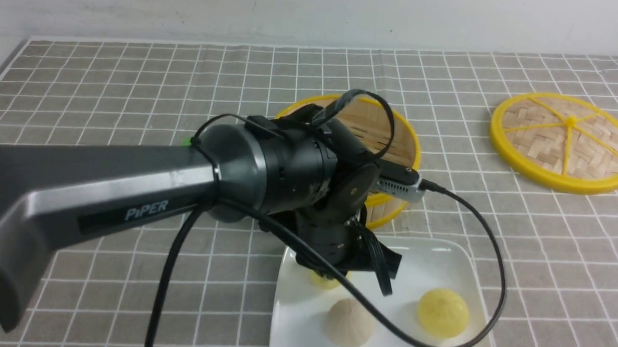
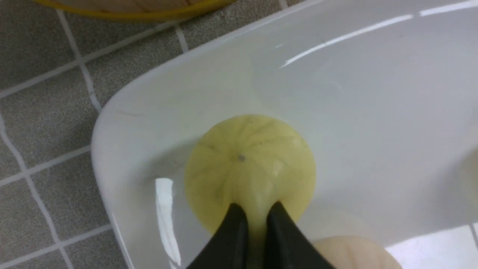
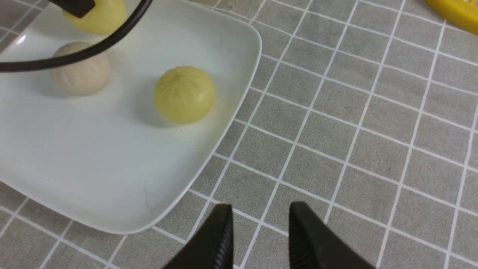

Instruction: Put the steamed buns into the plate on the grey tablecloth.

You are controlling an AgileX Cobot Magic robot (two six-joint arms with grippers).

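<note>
Pale wall [image 1: 316, 17] running behind desk; grey tablecloth [image 1: 143, 276] w/ thin white grid covering it. Lg white plate [image 1: 398, 281] lying on cloth, nr side of desk, running out of front view at bottom. All 3 steamed buns sitting over plate area: yellow bun [image 2: 224, 160] nr a rounded corner, under L claw; beige bun [image 1: 350, 324] sitting betw. the yellows, a bit nearer cam; 2nd yellow bun [image 1: 442, 313] resting toward plate's R side.

L claw [image 2: 255, 205] reaching down at 1st yellow bun, fingers standing narrow, strip of yellow showing betw. them; can't tell if gripping. R claw [image 3: 261, 205] hanging over cloth beside plate, fingers standing apart, holding nothing.

Bamboo steamer [image 1: 388, 140] sitting just beyond plate, partly hidden by L arm [image 1: 131, 192]. Woven lid [image 1: 539, 147], yellow rim, lying far R. Green bit [image 1: 187, 141] peeking out behind L arm, mostly hidden. Blk cable [image 1: 498, 265] looping over plate.
</note>
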